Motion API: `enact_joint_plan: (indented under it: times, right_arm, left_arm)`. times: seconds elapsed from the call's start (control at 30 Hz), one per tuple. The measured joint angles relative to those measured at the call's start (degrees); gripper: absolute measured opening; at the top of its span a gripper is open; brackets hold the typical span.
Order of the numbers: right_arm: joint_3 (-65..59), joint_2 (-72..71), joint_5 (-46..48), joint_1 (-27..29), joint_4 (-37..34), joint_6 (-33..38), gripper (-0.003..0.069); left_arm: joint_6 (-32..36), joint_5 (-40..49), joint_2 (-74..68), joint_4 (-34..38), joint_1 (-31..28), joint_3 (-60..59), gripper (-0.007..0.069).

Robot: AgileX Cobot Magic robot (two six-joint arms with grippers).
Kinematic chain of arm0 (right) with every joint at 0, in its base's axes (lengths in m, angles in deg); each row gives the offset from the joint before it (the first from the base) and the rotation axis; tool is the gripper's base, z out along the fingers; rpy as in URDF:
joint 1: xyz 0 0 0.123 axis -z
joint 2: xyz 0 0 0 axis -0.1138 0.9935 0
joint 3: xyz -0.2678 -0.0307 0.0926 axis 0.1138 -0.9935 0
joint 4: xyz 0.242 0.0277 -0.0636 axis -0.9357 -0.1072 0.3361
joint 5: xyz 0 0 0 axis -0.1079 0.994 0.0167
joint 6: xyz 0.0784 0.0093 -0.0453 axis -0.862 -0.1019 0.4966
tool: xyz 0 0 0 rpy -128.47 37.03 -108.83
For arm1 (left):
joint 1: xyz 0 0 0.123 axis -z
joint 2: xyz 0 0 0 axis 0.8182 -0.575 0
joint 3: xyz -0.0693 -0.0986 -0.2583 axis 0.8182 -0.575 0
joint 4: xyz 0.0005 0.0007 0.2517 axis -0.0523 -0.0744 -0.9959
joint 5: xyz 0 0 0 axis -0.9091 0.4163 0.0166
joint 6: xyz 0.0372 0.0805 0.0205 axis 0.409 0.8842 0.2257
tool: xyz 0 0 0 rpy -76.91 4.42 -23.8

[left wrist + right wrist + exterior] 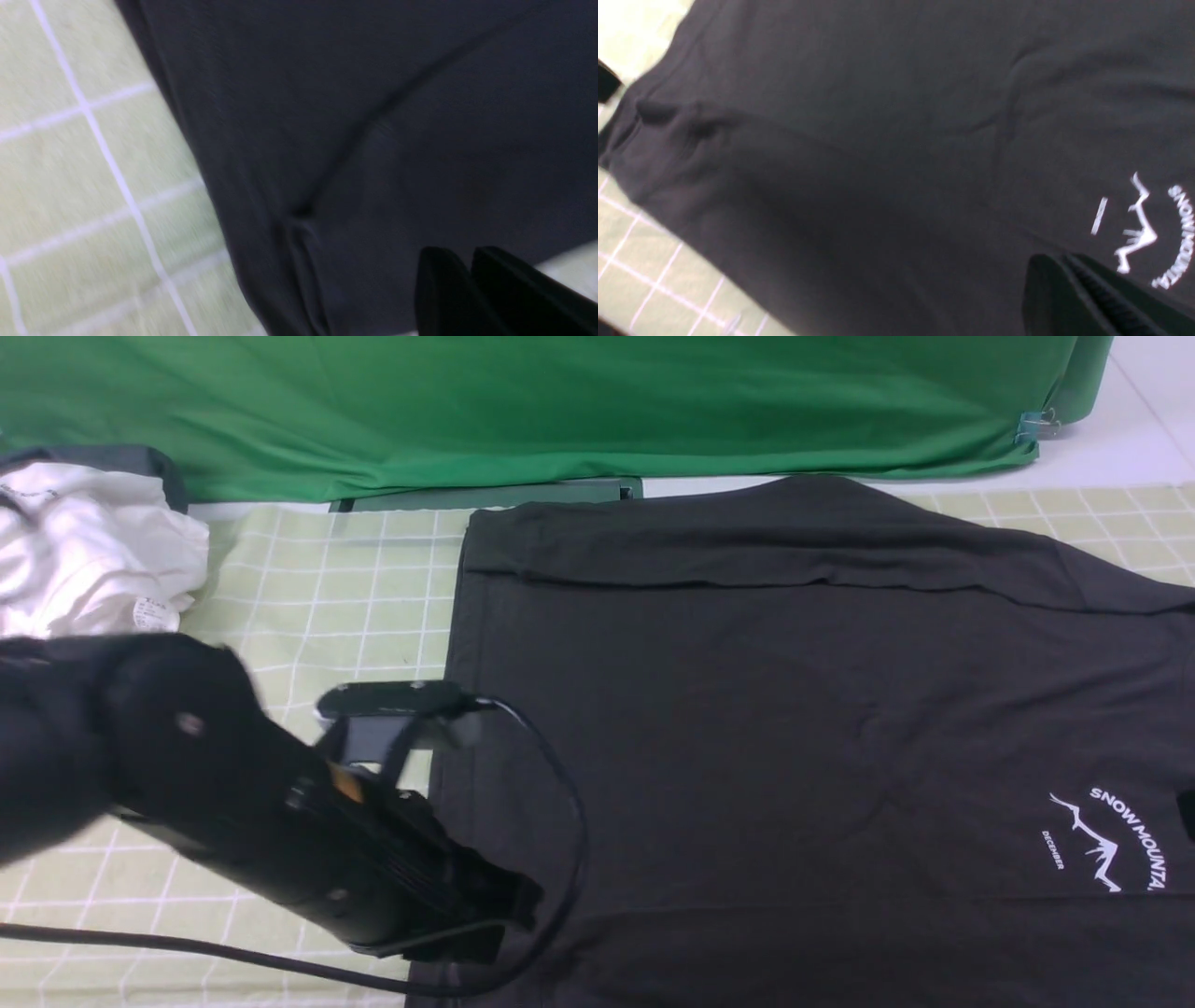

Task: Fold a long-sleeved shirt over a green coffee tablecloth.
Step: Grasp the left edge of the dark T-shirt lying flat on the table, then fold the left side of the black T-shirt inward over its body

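Hovering at the near left edge of the shirt (794, 709), my left pincer (460, 255) is showing two dark fingers with only a thin slit between them. I cannot tell whether it is closed or parting, and I am seeing no cloth pinched in it. My right pincer (1059, 261) is sitting closed beside the white mountain print (1139, 233), on the right of the shirt, and nothing seems to be caught in it.

The shirt is lying spread flat on the tablecloth (317, 579), hem to the left, print to the right, with its near part running out of the front view. Along its far edge a long band is lying across the body, and I am reading that as a sleeve already turned in. I am judging the job as barely begun: the body is lying unfolded, and the main folds are waiting.

Counting outward, I am finding two pincers, one black shirt, one print, one gridded tablecloth, one crumpled white garment (84, 551) at the far left, and one plain deep-green cloth (560, 401) across the back.
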Motion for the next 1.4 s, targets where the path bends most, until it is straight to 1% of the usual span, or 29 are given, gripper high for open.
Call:
enact_joint_plan:
  times: [0.03,0.07,0.13,0.2,0.23,0.27,0.3,0.37,0.4,0.5,0.7,0.83,0.9,1.03,1.1,1.17,1.2,1.27,1.33,1.4]
  right_arm:
    - [0.0,0.0,-0.3,0.0,0.0,0.0,0.0031]
    - [0.0,0.0,-0.9,0.0,0.1,0.1,0.0034]
    - [0.0,0.0,-1.4,0.0,0.1,0.1,0.0038]
    - [0.0,0.0,-2.0,0.0,0.1,0.1,0.0044]
    - [0.0,0.0,-2.1,0.0,0.1,0.1,0.0044]
    - [0.0,0.0,-2.7,0.0,0.1,0.1,0.0046]
    - [0.0,0.0,-3.0,0.0,0.1,0.1,0.0048]
    - [0.0,0.0,-3.6,0.0,0.1,0.1,0.0049]
    - [0.0,0.0,-4.3,0.0,0.1,0.1,0.0051]
    - [0.0,0.0,-5.2,0.0,0.1,0.2,0.0059]
    - [0.0,0.0,-6.4,0.0,0.1,0.2,0.0071]
    - [0.0,0.0,-6.8,0.0,0.1,0.2,0.0076]
    - [0.0,0.0,-6.9,0.0,0.1,0.2,0.0080]
    - [0.0,0.0,-7.1,0.0,0.1,0.2,0.0087]
    - [0.0,0.0,-7.5,0.0,0.1,0.2,0.0091]
    - [0.0,0.0,-8.0,0.0,0.1,0.2,0.0095]
    - [0.0,0.0,-8.3,0.0,0.1,0.2,0.0097]
    - [0.0,0.0,-8.4,0.0,0.1,0.2,0.0101]
    - [0.0,0.0,-8.4,0.0,0.1,0.3,0.0102]
    - [0.0,0.0,-8.4,0.0,0.1,0.3,0.0106]
  left_arm:
    - [-1.3,-1.3,-0.7,-1.3,0.7,0.0,0.0131]
    - [-2.6,-2.9,-2.3,-2.9,1.5,0.0,0.0171]
    - [-3.6,-4.5,-4.2,-4.0,1.8,0.0,0.0223]
    - [-3.9,-5.1,-6.0,-5.0,1.9,0.0,0.0298]
    - [-3.9,-5.1,-6.4,-5.0,1.9,0.0,0.0304]
    - [-4.0,-5.3,-7.4,-5.3,2.0,0.0,0.0349]
    - [-4.1,-5.4,-7.9,-5.3,2.0,0.0,0.0377]
    - [-4.2,-5.4,-8.6,-5.5,2.1,0.0,0.0408]
    - [-4.2,-5.4,-9.2,-5.7,2.1,0.0,0.0442]
    - [-4.2,-5.4,-10.0,-6.1,2.2,-0.6,0.0480]
    - [-4.2,-5.6,-10.3,-6.2,2.2,-1.5,0.0489]
    - [-4.2,-6.2,-10.3,-5.0,2.2,-1.6,0.0463]
    - [-4.2,-7.4,-10.5,-3.6,2.2,-1.6,0.0423]
    - [-4.2,-8.5,-12.0,-3.3,2.2,-1.6,0.0349]
    - [-4.2,-9.1,-12.3,-3.1,2.2,-1.6,0.0282]
    - [-4.1,-9.3,-12.5,-2.9,2.2,-1.6,0.0198]
    - [-4.1,-9.4,-12.5,-2.9,2.2,-1.6,0.0143]
    - [-4.1,-9.8,-12.1,-2.9,2.2,-1.6,0.0068]
    - [-4.1,-10.0,-10.6,-2.9,2.2,-1.6,0.0028]
    - [-4.3,-10.2,-8.4,-2.8,2.2,-1.6,0.0019]
